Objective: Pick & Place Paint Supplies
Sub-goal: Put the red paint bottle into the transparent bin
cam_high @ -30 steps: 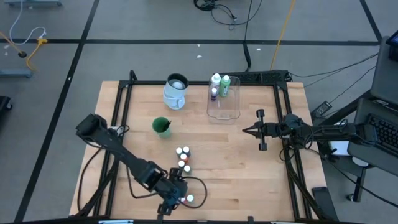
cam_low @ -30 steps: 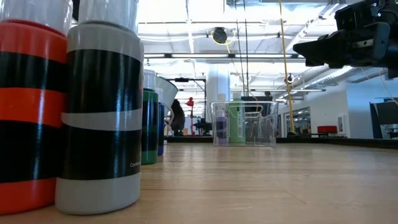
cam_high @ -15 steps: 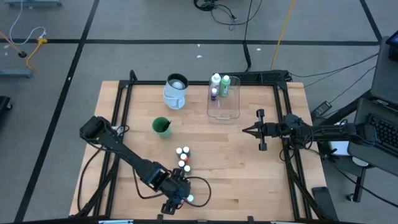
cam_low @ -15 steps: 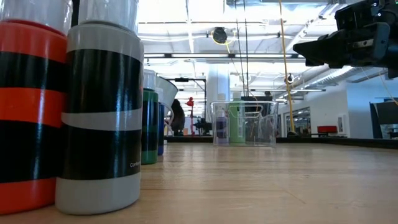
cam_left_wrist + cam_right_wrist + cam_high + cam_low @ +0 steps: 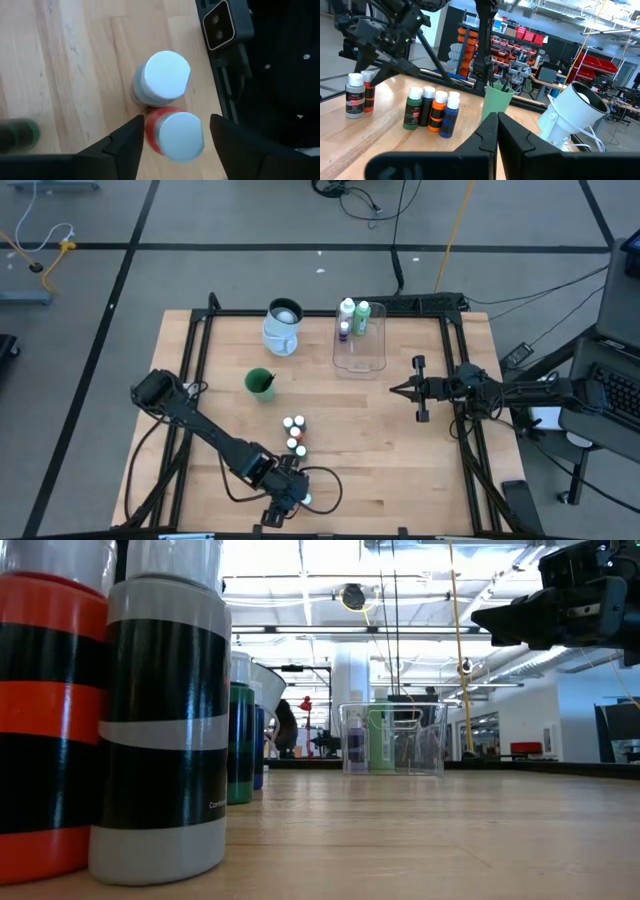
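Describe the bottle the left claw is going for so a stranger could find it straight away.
Start at the wooden table and go to its near edge, where the left claw hangs with its fingers spread over a pair of small white-capped bottles, apart from the cluster of five nearer the middle. The one between the fingers is the red bottle; its partner, the grey bottle, stands touching it, just beyond the fingertips.

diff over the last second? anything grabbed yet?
Left end effector came down a little at the table's front edge, ending over the red bottle beside the grey bottle; open fingers straddle it, nothing gripped. Right end effector, the clear tray and the five-bottle cluster stayed put.
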Motion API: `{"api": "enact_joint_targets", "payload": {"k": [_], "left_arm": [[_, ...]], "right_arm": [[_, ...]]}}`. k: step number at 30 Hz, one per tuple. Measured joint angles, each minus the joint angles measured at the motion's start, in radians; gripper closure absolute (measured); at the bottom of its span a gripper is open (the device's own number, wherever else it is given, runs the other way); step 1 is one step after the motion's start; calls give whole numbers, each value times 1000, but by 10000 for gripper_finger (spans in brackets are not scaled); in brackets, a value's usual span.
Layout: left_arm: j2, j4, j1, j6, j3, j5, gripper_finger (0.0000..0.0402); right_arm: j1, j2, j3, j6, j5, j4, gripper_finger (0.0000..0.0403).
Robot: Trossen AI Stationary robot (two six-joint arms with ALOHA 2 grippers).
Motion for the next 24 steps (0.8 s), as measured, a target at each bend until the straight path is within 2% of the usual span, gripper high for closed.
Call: {"api": "enact_joint_targets", "payload": {"k": [19, 24], "left_arm": [[-6, -2, -1, 34, 1, 16, 272], [-31, -97, -3, 56, 1, 71, 299]], "right_arm": [[0, 0, 0, -1, 0, 0, 399], [0, 0, 0, 0, 0, 0, 399]]}}
